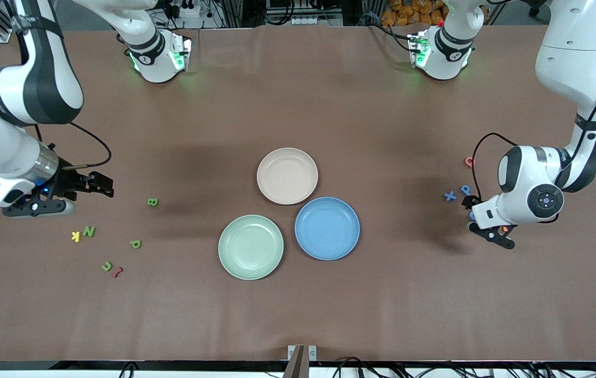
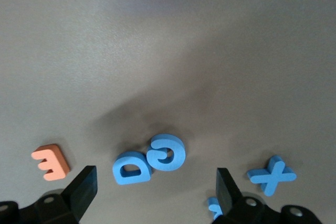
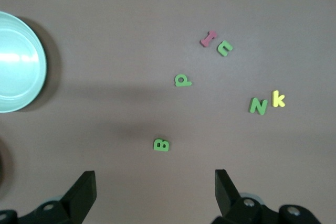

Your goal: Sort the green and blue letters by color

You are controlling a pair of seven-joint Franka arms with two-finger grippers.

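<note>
Left gripper (image 2: 152,192), wide open and empty, hangs over the blue foam D (image 2: 132,168) and G-like letter (image 2: 167,152). Right gripper (image 3: 152,192), wide open and empty too, hangs near the green foam B (image 1: 153,202) on the brown counter (image 1: 298,315).

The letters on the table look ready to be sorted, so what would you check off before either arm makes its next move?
1. Left gripper open and holding nothing: ok.
2. Right gripper open and holding nothing: ok.
3. A blue letter lined up for the left gripper: ok, the blue D and blue G-like letter lie side by side, touching, on the table just ahead of its fingers.
4. A green letter lined up for the right gripper: ok, the green B lies alone on the table ahead of its fingers.
5. Blue plate and green plate free to take letters: ok, nothing lies in either.
6. Odd colours clear of the picks: not ok, the yellow K sits right beside the green N.
</note>
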